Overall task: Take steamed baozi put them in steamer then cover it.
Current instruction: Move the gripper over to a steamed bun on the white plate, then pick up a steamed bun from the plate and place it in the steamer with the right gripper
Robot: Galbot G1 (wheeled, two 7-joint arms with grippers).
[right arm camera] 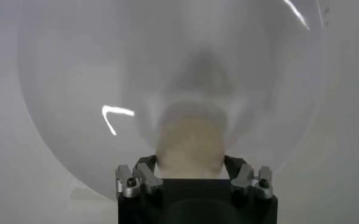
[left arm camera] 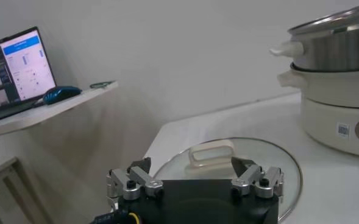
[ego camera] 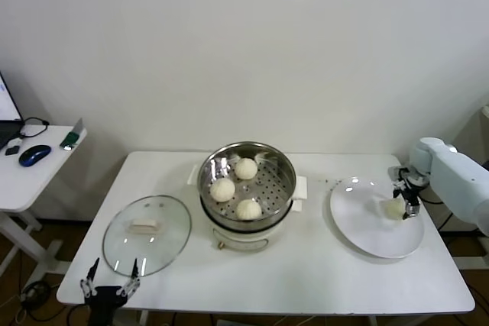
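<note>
**Fourth bun being gripped on the plate**

We are viewing the table from above, with the steamer (ego camera: 247, 182) at its centre. Three buns are already sitting on the perforated floor of its steel basket: one at 12 o'clock (ego camera: 246, 168), one at 9 o'clock (ego camera: 222, 188) and one at 6 o'clock (ego camera: 248, 208). This leaves the 3 o'clock part of the floor free, which we judge to be the natural spot for the last one.

The last bun (ego camera: 393, 208) is lying on the white plate (ego camera: 367, 223), at 3 o'clock from the steamer, towards the plate's 2 o'clock rim. The right claw (ego camera: 408, 202) is reaching down onto it. In the right wrist view the bun (right arm camera: 190, 149) is filling the gap between the two fingers (right arm camera: 138, 179), which are standing on either side of it, partly closed; we cannot tell whether they are pressing the dough yet, so we are treating the grip as not yet confirmed.

The glass lid (ego camera: 147, 234) is lying flat at 9 o'clock from the steamer, handle up, out of the way of loading and ready for covering. The left claw (ego camera: 110, 279) is waiting just beyond the lid's 6 o'clock edge, fingers spread wide and holding nothing, placed, we judge, for the lid step.
</note>
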